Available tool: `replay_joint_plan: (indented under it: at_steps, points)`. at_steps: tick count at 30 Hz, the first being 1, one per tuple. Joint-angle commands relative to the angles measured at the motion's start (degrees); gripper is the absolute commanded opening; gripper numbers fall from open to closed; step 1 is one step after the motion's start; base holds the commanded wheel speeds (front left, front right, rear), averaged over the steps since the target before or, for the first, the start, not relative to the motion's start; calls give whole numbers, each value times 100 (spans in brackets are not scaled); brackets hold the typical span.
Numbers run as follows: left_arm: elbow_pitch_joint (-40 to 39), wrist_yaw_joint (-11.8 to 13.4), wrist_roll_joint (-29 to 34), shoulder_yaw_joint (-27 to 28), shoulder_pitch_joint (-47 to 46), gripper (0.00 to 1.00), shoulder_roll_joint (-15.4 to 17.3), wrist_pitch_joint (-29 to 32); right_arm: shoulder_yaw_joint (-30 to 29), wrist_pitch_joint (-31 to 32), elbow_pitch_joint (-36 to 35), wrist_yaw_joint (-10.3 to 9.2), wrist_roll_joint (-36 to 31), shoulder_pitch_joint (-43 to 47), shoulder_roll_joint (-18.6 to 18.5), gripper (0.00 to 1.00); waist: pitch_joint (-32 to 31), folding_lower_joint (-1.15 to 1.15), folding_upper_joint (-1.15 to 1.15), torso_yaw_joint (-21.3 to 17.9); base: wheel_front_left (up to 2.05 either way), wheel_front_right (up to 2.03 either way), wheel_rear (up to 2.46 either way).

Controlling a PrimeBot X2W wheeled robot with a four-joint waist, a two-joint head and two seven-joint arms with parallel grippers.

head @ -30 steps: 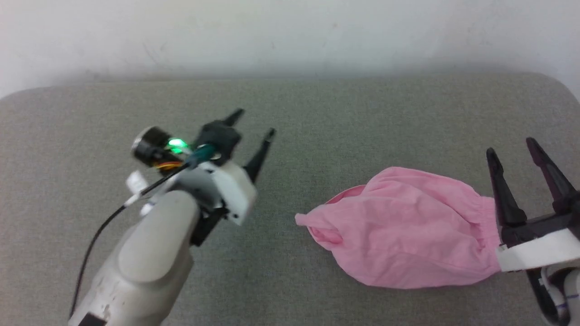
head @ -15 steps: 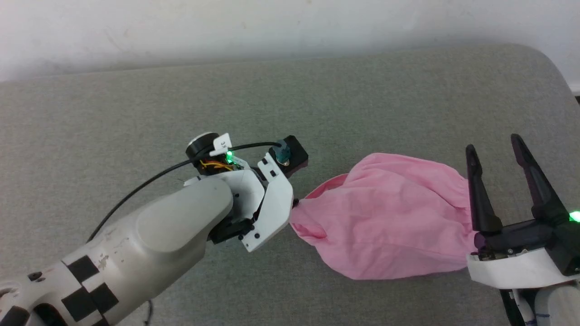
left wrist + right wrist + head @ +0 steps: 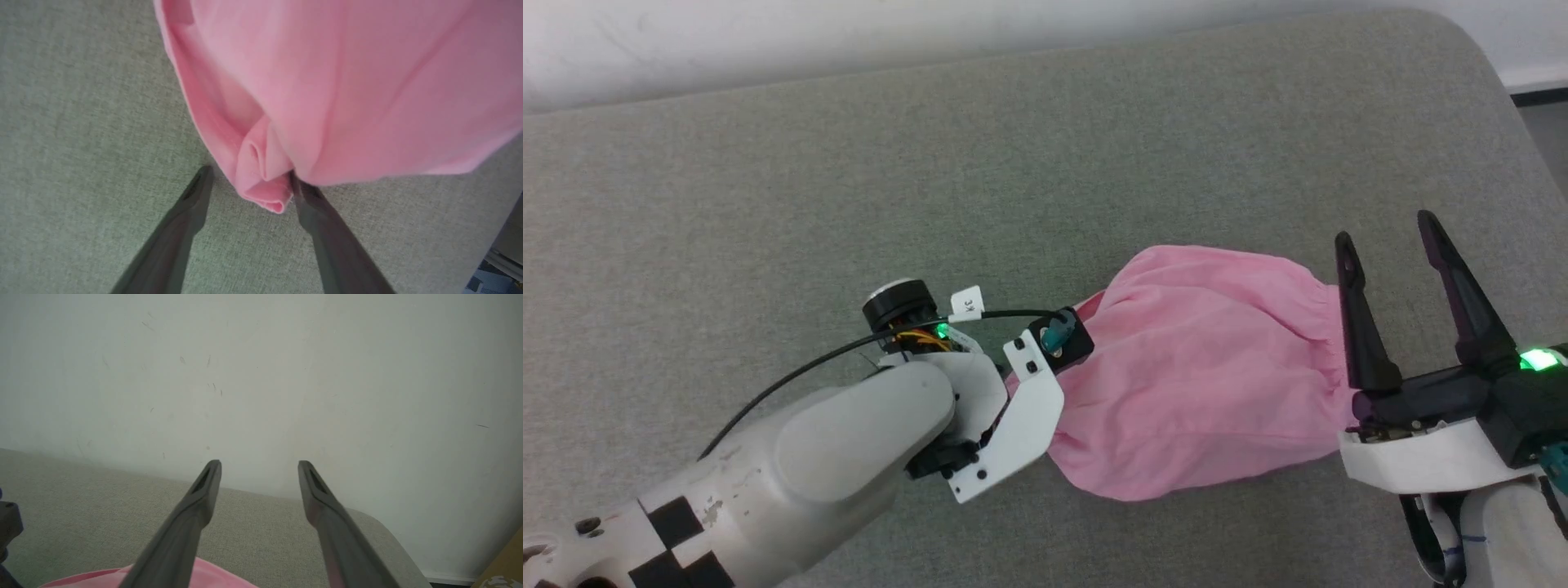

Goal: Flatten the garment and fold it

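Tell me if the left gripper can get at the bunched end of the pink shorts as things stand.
Probably yes: the left gripper is open, its fingers either side of the rolled end of the garment, nothing in the way.

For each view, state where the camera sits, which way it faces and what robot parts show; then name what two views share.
Head view: on the head, looking down at the pad and shorts; shows left forearm, open right gripper.
Left wrist view: on that wrist, looking down along the open left gripper, which straddles a fold of the shorts.
Right wrist view: on that wrist, facing the wall along its fingers.
Head and right wrist views share the right gripper and shorts.
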Motion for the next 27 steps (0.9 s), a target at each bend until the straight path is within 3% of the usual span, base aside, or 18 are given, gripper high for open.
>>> replay_joint_plan:
  at_steps: [1,2,3,4,11,15,23,27]
  points:
    - [55,-19,85,-103,276,100,11,41,-11,-27,32,-5,-39,-98,34,100,125,1,0,-100,0,0,0]
    - [52,-19,98,-104,286,80,23,20,-14,-27,40,-5,-52,-110,40,100,129,1,0,-95,0,0,0]
    - [45,-19,101,-104,260,10,34,-81,-29,-27,44,-5,-62,-112,46,100,118,1,0,-75,0,0,0]
    - [49,-19,85,-104,205,0,56,-237,-48,-27,42,-5,-69,-102,52,100,96,1,0,-47,0,0,0]
    - [271,-20,-363,-19,-476,0,606,-1784,-231,-27,-14,-5,-108,128,59,100,-163,1,0,236,0,0,0]
    - [541,-20,-584,200,-531,0,997,-2365,-260,-27,-17,-5,-112,279,61,100,-281,1,0,406,0,0,0]
    - [1320,123,-928,291,193,0,1619,-2683,-109,-27,46,-5,-191,396,-36,100,-337,1,0,555,0,0,0]
    - [1533,75,-1444,246,872,0,1696,-2605,-132,-27,151,-5,-190,486,-57,100,-377,1,0,586,0,0,0]
